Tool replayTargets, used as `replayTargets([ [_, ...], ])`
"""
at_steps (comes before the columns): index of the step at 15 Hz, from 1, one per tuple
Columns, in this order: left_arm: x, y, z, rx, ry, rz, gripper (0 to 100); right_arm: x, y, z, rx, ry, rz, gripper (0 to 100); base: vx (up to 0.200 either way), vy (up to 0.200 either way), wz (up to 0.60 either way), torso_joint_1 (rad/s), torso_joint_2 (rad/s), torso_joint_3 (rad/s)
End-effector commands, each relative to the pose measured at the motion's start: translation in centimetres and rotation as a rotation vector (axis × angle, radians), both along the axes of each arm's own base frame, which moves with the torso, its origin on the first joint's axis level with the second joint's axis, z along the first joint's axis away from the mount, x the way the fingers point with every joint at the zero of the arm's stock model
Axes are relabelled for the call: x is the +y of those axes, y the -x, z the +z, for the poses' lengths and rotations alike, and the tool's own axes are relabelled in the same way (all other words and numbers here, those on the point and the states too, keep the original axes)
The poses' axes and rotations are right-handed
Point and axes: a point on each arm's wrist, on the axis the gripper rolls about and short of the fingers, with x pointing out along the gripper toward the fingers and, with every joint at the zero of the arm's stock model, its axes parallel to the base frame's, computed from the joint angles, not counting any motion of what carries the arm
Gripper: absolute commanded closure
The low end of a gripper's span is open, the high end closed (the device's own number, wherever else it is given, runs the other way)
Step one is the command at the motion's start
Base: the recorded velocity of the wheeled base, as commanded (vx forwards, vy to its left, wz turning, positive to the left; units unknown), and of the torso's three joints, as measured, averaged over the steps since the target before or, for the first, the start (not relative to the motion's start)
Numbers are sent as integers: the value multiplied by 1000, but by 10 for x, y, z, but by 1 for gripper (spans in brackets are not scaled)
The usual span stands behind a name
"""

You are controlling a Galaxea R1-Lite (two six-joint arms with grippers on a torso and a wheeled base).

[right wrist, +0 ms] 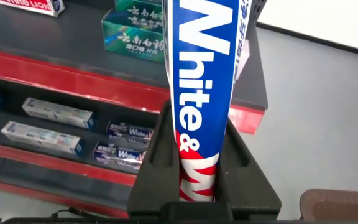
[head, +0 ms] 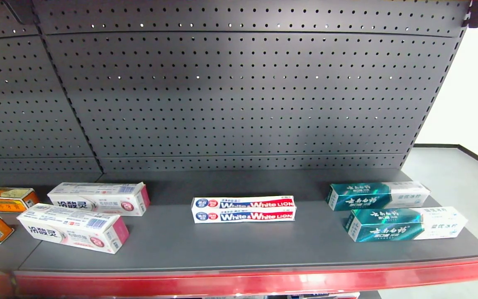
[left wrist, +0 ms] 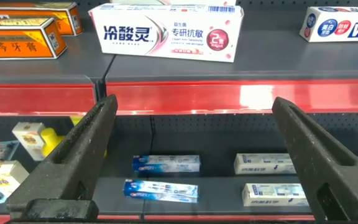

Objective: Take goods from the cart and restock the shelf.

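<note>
Load: the right gripper (right wrist: 197, 134) is clamped on the near end of a blue, white and red toothpaste box (right wrist: 204, 56). The box's long axis runs straight out from the wrist, toward the shelf (head: 264, 279).

The left gripper (left wrist: 194, 106) has its fingers spread wide with nothing between them. It faces the shelf's red front edge, below the pink-and-white boxes (head: 73, 228).

On the shelf deck:
- A white-and-red box (head: 243, 209) lies at the middle, long axis parallel to the front edge.
- The green boxes (head: 405, 224) lie toward the right end.
- The orange boxes (head: 2, 199) lie at the left end.

Judgement:
- The held box looks like the same kind as the middle box, so its spot is likely the bare deck between that box and the front edge.
- In the right wrist view the box sits out in front of the shelf's right end, with the green boxes just beyond it and the white-and-red box farther along toward the middle.
- The box points across the front edge, so it needs turning to lie along the edge like the middle box.
- The right arm carries the load, and the left has no part in this step.
</note>
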Motion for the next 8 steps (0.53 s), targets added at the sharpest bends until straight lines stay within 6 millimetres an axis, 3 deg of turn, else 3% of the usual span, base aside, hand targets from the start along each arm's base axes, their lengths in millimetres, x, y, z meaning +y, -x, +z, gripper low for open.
replayTargets([
  [1, 0, 0, 0, 0, -2, 0, 0, -1, 9, -17, -50, -11, -6, 100, 0, 0, 0, 0, 0, 0],
  [4, 0, 0, 2, -12, -14, -3, 0, -2, 14, -20, -83, -43, -17, 100, 0, 0, 0, 0, 0, 0],
  [7, -1, 22, 42, -45, -77, -56, 0, -2, 14, -19, -84, -48, -16, 100, 0, 0, 0, 0, 0, 0],
  [8, -1, 25, 45, -37, -77, -58, 0, -2, 14, -19, -84, -48, -16, 100, 0, 0, 0, 0, 0, 0],
])
